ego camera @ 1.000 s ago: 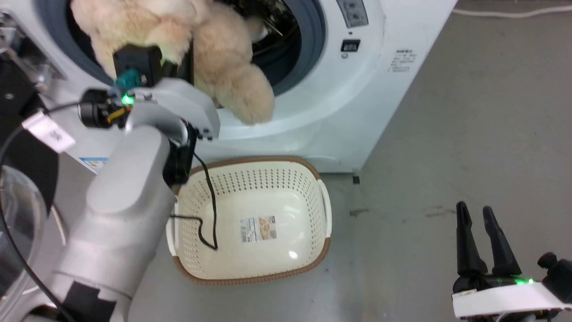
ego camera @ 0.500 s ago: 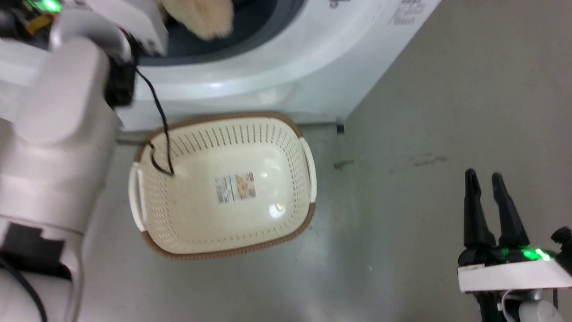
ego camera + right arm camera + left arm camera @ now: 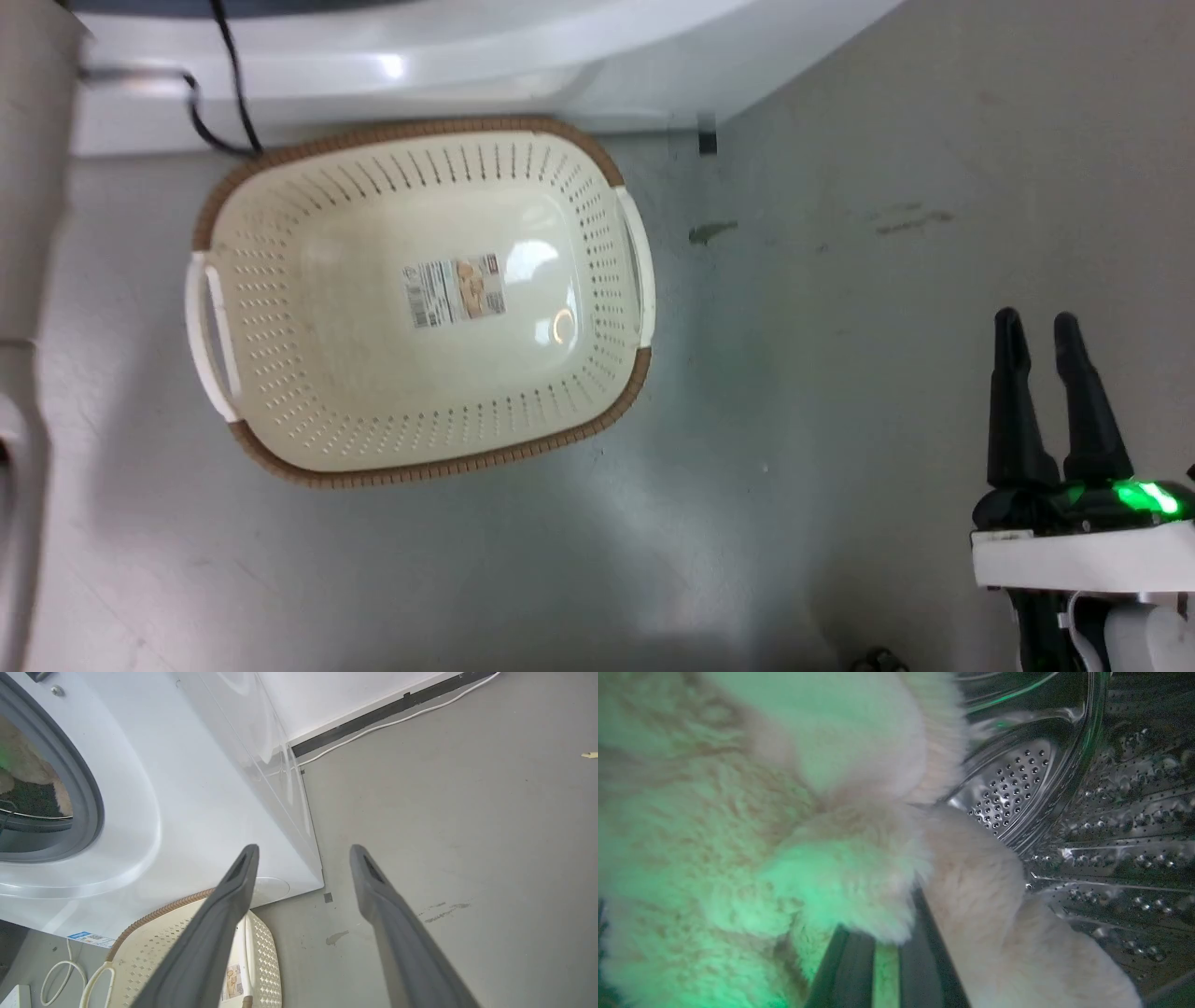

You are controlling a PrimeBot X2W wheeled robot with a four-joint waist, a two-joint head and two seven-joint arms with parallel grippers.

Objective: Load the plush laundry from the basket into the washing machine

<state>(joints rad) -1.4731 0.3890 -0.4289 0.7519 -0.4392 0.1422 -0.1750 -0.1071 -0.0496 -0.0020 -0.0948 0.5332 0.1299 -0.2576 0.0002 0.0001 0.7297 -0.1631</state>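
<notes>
The plush toy (image 3: 761, 835) is inside the washing machine (image 3: 420, 65). Its cream fur is pressed close to the left wrist camera and tinted green by a light, with the perforated steel drum (image 3: 1111, 835) behind it. The left gripper (image 3: 885, 947) is closed on the toy: its two dark fingers (image 3: 845, 975) stand close together with a strip of fur pinched between them, and their tips are buried in the fur. The head view cuts that arm to a pale forearm (image 3: 28, 187) at the left edge, and the machine to its white lower front. The basket (image 3: 280, 373) stands on the grey floor (image 3: 840, 420), far rim at the machine's foot, the label (image 3: 455, 291) on its bottom uncovered. The right gripper (image 3: 1036, 327) hovers over the floor well apart from the basket, jaws spread and holding nothing.
</notes>
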